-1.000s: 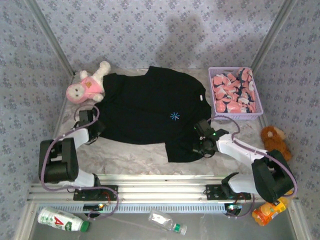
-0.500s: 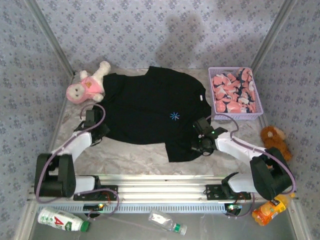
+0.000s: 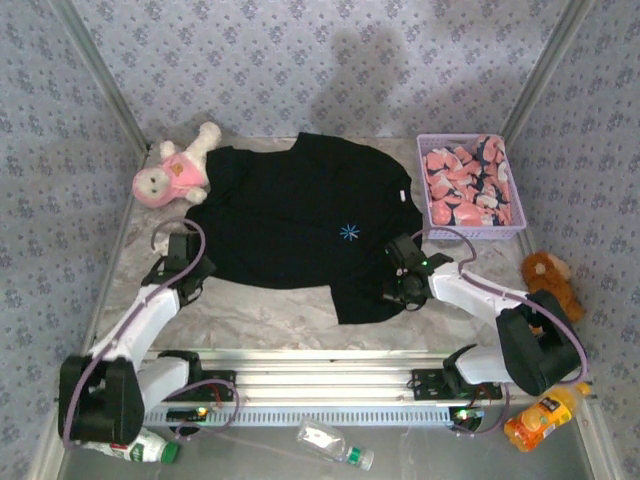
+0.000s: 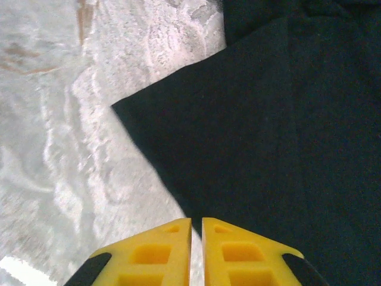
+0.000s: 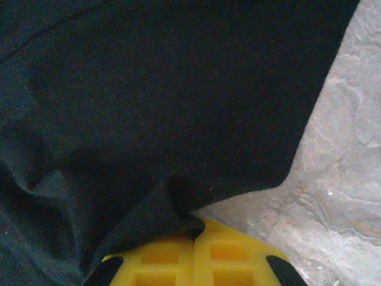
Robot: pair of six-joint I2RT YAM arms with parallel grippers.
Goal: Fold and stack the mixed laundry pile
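Black shirt (image 3: 300, 215) is spread flat across the middle of the bench (image 3: 260, 312), its collar towards the right and a small blue mark on the chest. Its near side runs unevenly, with one flap hanging down closer to the near edge on the right side.

Left tool (image 3: 190, 272) is raised above the shirt's near-left corner. From its wrist camera the yellow fingers (image 4: 161, 253) are closed with only a sliver between them, right at the hem; whether any cloth is caught there I cannot tell.

Right tool (image 3: 393, 288) sits at the right side of that hanging flap. Its wrist view shows the fingers (image 5: 229, 253) closed, with a puckered fold of shirt pinched at the tips and bare bench off to the right.

Pink garment (image 3: 465, 185) lies bundled in the basket (image 3: 424, 190) at the far-right corner, apart from the shirt. Plush toy (image 3: 170, 178) lies at the far-left corner, touching the shirt's hem. Brown toy (image 3: 545, 275) sits by the right edge.
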